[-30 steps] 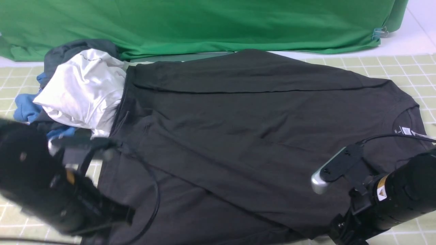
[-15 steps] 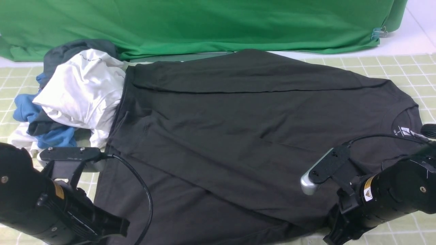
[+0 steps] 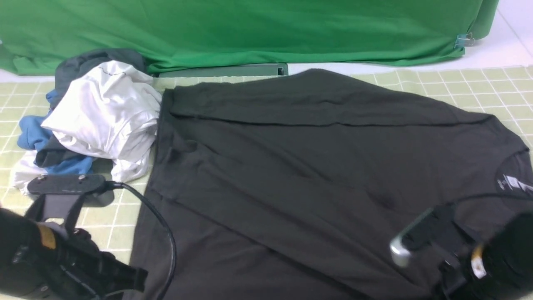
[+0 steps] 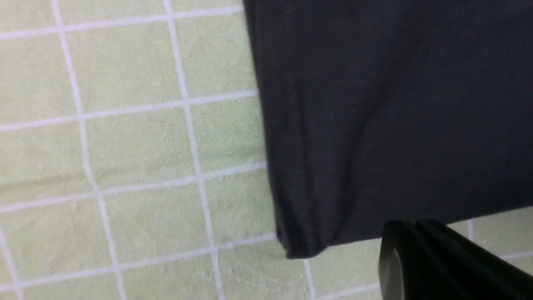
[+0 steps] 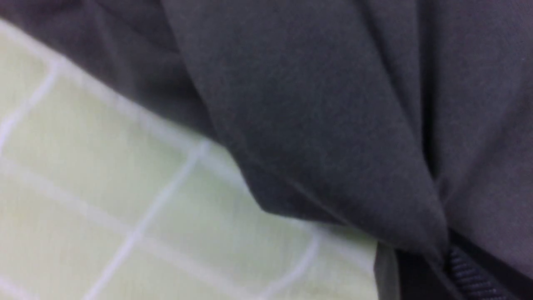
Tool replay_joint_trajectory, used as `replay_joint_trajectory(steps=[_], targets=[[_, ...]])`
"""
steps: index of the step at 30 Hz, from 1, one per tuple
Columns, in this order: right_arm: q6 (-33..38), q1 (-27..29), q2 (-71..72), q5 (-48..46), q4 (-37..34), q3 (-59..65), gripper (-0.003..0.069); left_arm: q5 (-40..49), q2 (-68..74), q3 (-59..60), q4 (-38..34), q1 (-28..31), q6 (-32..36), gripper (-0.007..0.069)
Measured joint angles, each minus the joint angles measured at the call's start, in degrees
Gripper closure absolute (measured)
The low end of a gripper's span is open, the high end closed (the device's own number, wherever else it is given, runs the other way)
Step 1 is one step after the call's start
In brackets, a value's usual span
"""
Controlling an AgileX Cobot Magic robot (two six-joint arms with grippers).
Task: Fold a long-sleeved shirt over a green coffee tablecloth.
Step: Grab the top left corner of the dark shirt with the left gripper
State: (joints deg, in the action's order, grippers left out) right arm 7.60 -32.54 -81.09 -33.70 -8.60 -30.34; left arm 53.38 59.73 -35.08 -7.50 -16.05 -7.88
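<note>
Green coffee tablecloth (image 3: 479,87): pale yellow-green with a white grid, spread over the whole desk.
Green sheet (image 3: 250,29): plain bright green fabric, draped along the far edge of the desk.
Long-sleeved shirt (image 3: 312,175): black, lying flat on the tablecloth from the middle to the right edge of the desk. Its collar is toward the right edge, its hem toward the left, and its near edge runs down to the near edge. A sleeve is folded across the body along the far side.
Heap of garments (image 3: 100,108): white, blue and dark grey, piled at the far left of the desk, touching the shirt's hem side.
Left arm (image 3: 50,258): low at the near left corner, beside the shirt's hem.
Right arm (image 3: 499,258): blurred, low at the near right corner, over the shirt below the collar.
Left gripper (image 4: 416,233): fingers pressed together above the shirt's hem corner; no cloth is caught between them.
Right gripper (image 5: 452,254): pinching the shirt, whose folds gather to a point at its ribbed finger.
Neck label (image 3: 514,183): white, blurred, inside the collar.
</note>
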Motion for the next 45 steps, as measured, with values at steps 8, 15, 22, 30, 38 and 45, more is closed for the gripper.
replay_joint_trajectory(steps=[8,15,22,30,38,45], targets=[[-0.6,0.0,9.1,-6.4,-4.2,3.5,0.0623,3.6,-0.7,-0.1,-0.1,0.0,-1.5,0.0613],[-1.0,0.0,11.4,-7.6,-4.8,3.5,0.0438,3.0,0.0,-5.1,-0.1,0.0,-4.2,0.0613],[-2.6,0.0,11.5,-12.8,-5.1,2.1,0.0211,6.2,5.9,-5.5,-0.8,0.0,-4.3,0.0592],[-2.6,0.0,14.6,-19.1,-8.9,-3.7,0.0195,7.1,13.9,-4.8,-1.0,0.0,1.6,0.0375],[0.1,0.0,21.5,-12.9,-11.0,-5.6,0.0193,-3.0,22.6,-2.3,-1.2,0.0,2.1,0.0103],[0.3,0.0,21.8,-12.1,-11.1,-5.6,0.0193,-5.8,27.6,-2.0,-0.9,0.0,3.1,0.02]])
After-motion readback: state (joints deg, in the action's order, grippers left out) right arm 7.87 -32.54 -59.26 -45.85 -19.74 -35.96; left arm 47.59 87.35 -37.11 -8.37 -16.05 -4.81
